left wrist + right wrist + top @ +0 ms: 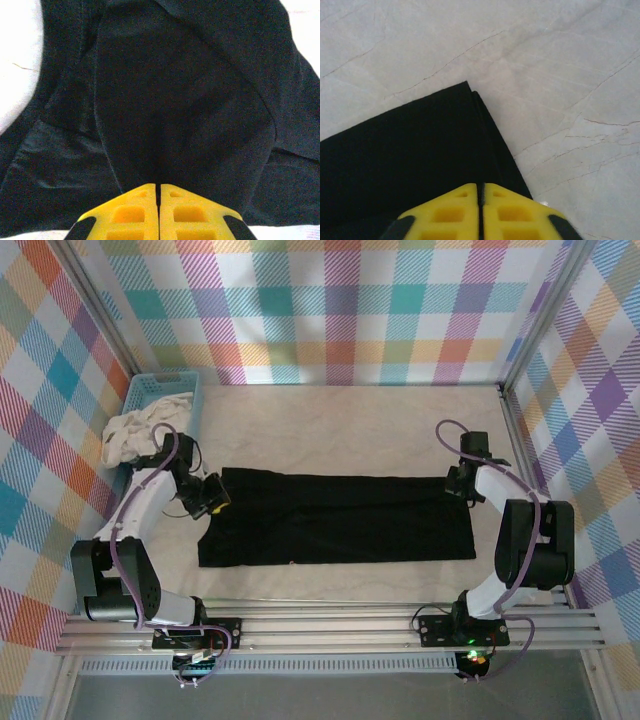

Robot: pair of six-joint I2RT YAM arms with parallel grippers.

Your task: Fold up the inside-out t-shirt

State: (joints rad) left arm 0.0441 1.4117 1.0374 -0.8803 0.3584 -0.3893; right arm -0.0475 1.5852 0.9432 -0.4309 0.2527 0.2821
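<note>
The inside-out t-shirt lies on the table as a long black strip, folded lengthwise. My left gripper is at its left end. In the left wrist view the yellow jaws are pressed together, and the black cloth rises in a tent into them. My right gripper sits at the strip's far right corner. In the right wrist view its jaws stand together with a thin dark slit between them, right at the layered edge of the shirt, which lies flat.
A blue basket stands at the back left with a white-cream cloth spilling over its near side, close behind my left arm. Pale table surface stretches behind the shirt, with checked walls on three sides.
</note>
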